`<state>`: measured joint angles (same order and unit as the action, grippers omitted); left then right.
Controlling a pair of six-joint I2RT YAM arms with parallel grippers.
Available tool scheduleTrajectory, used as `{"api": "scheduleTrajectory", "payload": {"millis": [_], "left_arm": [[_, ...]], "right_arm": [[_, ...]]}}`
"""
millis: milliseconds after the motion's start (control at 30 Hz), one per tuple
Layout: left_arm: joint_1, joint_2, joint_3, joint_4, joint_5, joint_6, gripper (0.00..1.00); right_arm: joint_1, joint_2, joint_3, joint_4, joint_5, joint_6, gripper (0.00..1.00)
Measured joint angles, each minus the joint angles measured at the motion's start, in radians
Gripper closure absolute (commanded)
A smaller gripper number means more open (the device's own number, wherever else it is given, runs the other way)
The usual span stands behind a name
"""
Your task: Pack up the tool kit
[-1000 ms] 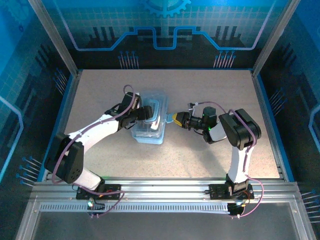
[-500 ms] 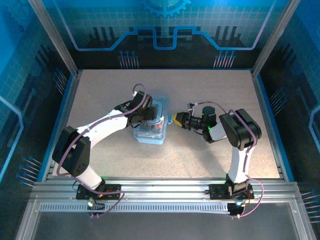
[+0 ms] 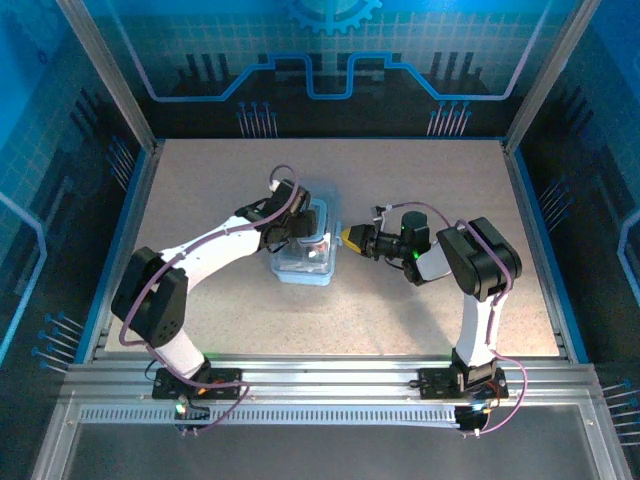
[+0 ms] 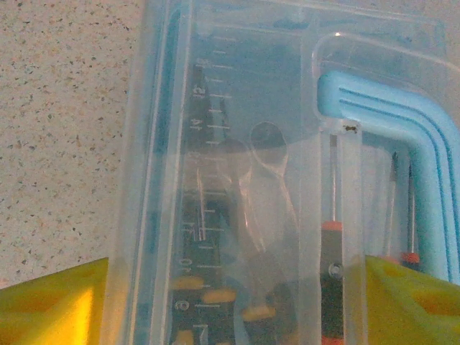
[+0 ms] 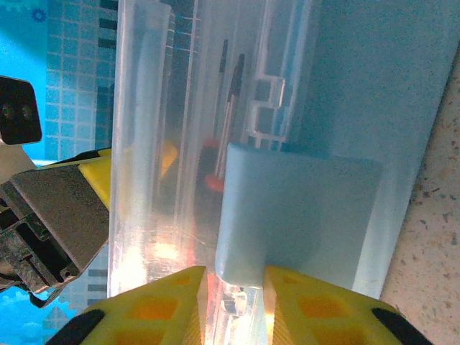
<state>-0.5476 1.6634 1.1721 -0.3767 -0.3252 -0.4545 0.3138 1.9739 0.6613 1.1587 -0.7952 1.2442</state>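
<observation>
The tool kit (image 3: 303, 250) is sitting in the middle of the surface (image 3: 420, 170). The left gripper (image 3: 298, 226) is gripping its case (image 4: 237, 144) with jaws partly open. The right gripper (image 3: 350, 238) is poking the latch (image 5: 295, 215) at the kit's 3 o'clock side, jaws nearly together (gripping or not, I cannot tell). If it is pushing too hard, the box could be sliding toward 9 o'clock, leaving the latch unclicked
</observation>
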Motion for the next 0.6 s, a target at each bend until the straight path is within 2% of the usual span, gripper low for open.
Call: {"api": "scheduleTrajectory", "payload": {"millis": [600], "left_arm": [[-0.037, 0.039, 0.026, 0.019, -0.055, -0.019, 0.25]], "right_arm": [[-0.010, 0.000, 0.000, -0.012, 0.010, -0.010, 0.78]]}}
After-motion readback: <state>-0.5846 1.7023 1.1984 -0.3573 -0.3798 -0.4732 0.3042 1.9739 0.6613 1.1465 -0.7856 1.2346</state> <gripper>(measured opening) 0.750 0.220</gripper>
